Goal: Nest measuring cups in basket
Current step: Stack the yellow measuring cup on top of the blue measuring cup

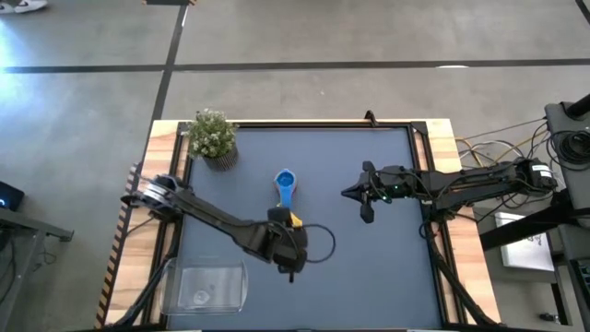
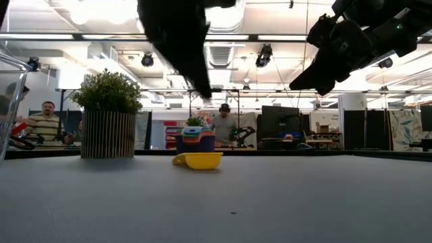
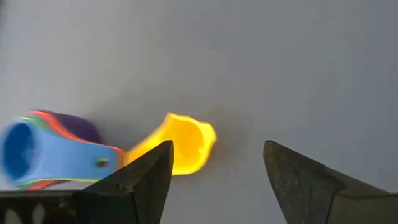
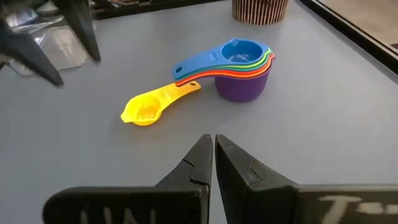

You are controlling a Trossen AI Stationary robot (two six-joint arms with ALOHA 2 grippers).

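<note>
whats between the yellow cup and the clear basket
Only the left gripper and its arm, hanging above the bare table; the high view shows nothing resting between the yellow cup and the basket.

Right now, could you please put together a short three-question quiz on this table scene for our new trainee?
1. True or false: the yellow cup is nested in the stack of cups.
2. Which cup sits on top of the stack? A) red B) blue C) purple
3. Fill in: the right hand has its fingers ____.

Key
1. False: it lies on the table beside the stack, under the left hand, whose fingers stand apart.
2. B: the blue cup is on top.
3. Shut, holding nothing. The basket holds no cups.
</note>
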